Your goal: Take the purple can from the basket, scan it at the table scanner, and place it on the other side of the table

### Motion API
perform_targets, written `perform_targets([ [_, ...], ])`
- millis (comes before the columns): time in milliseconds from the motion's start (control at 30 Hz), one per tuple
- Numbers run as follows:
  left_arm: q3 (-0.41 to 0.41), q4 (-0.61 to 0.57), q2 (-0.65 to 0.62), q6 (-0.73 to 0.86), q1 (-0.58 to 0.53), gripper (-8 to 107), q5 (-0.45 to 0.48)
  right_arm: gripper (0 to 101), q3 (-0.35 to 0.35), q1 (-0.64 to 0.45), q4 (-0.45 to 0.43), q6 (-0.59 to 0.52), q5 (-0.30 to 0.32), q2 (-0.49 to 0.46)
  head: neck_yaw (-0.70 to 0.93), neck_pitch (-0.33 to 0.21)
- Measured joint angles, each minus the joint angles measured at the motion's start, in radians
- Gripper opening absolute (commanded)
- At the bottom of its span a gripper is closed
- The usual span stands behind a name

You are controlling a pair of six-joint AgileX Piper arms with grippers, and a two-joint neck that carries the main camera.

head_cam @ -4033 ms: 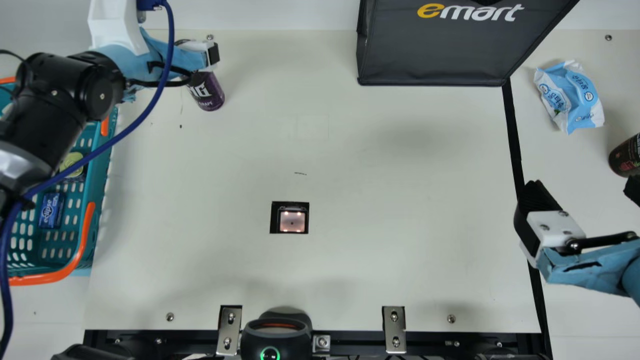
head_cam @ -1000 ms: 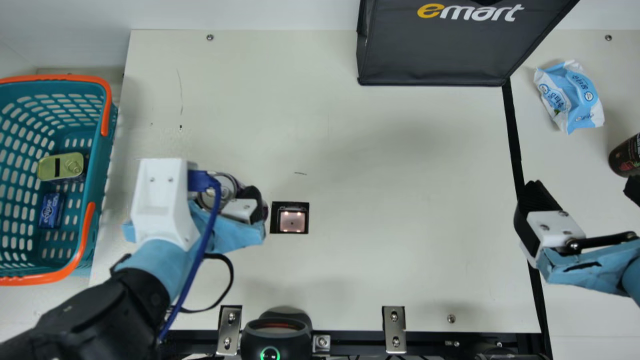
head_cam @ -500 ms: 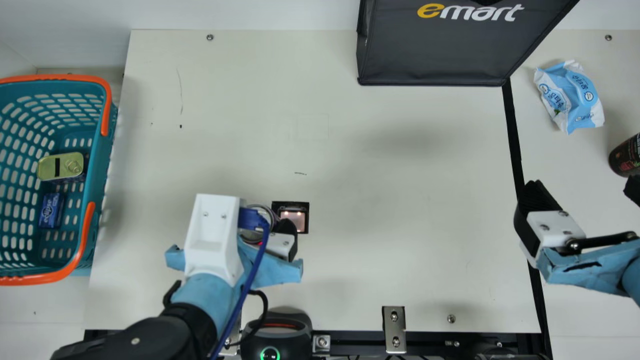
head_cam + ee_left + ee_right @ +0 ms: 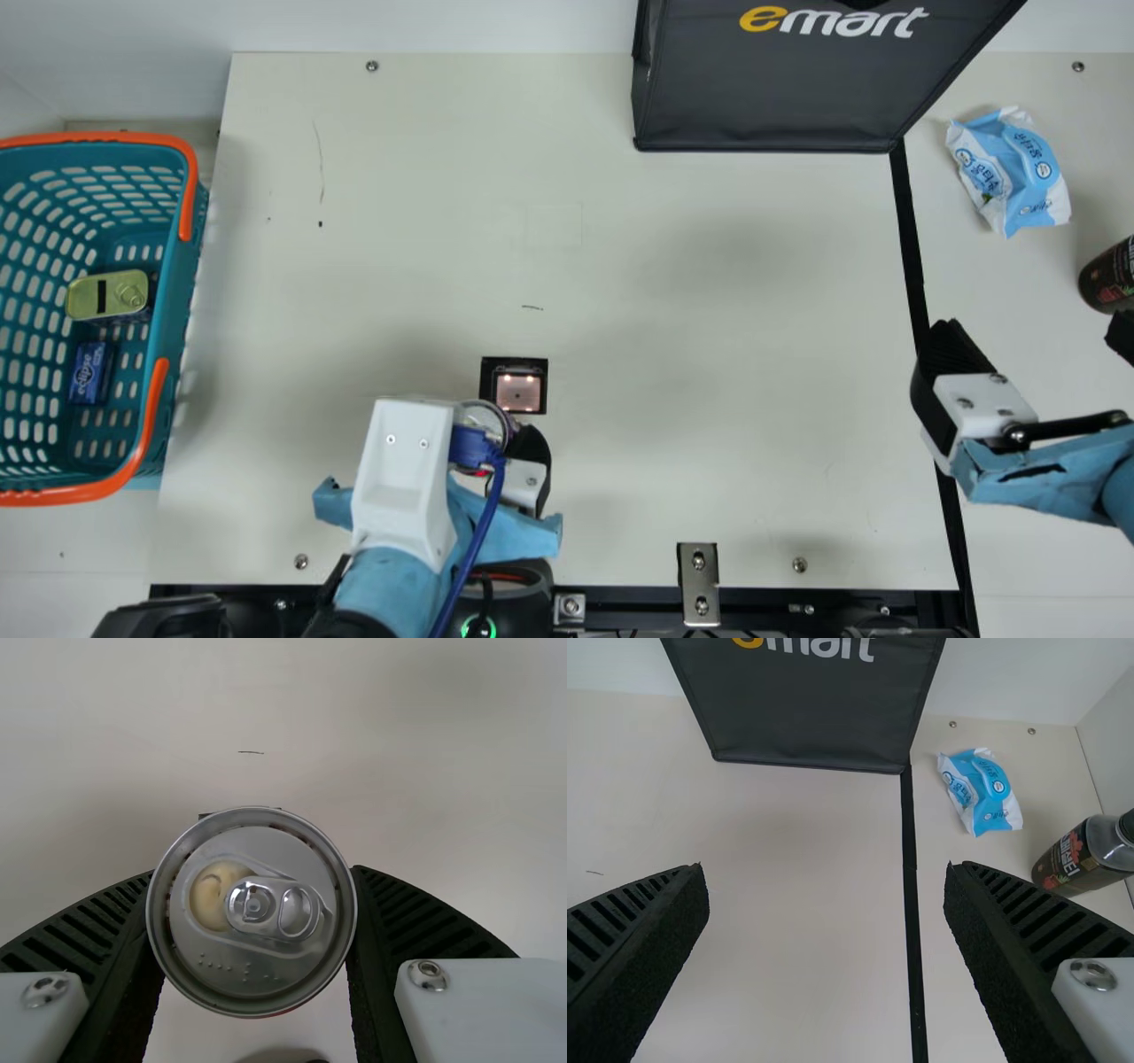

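Just beside the scanner: one purple can (image 4: 252, 930), in the left claw (image 4: 530, 452); lid and pull tab toward the wrist camera
Scanner (image 4: 519, 392): one, set in the worktop (image 4: 709, 399), lit spots behind its window
Claws: two; left one pinching the can between two ribbed fingers, one each side; right one (image 4: 1032, 332) spread wide, nothing between its fingers
Basket (image 4: 182, 301): one, teal with orange handles, at the worktop's left; two goods made out inside: one yellow-green tin (image 4: 110, 295), one blue pack (image 4: 90, 374)
Dark bag (image 4: 771, 89): one, at the far edge
Right side, past one black strip (image 4: 911, 239): one blue-and-white packet (image 4: 1010, 173), one dark bottle (image 4: 1072, 864) near it
Near edge: one black device (image 4: 518, 589) with green-lit ring
Can's base: can't tell whether touching the worktop
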Motion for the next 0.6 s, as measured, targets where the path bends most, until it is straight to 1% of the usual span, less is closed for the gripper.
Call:
perform_targets([
  [233,-0.023,0.023,-0.008,-0.023,-0.069,-8,0.077,95,0.0,0.0,0.0,0.0,0.0,0.0,0.0,0.0],
  [600,0.012,0.043,-0.017,-0.041,-0.075,-8,0.08,95,0.0,0.0,0.0,0.0,0.0,0.0,-0.002,0.0],
])
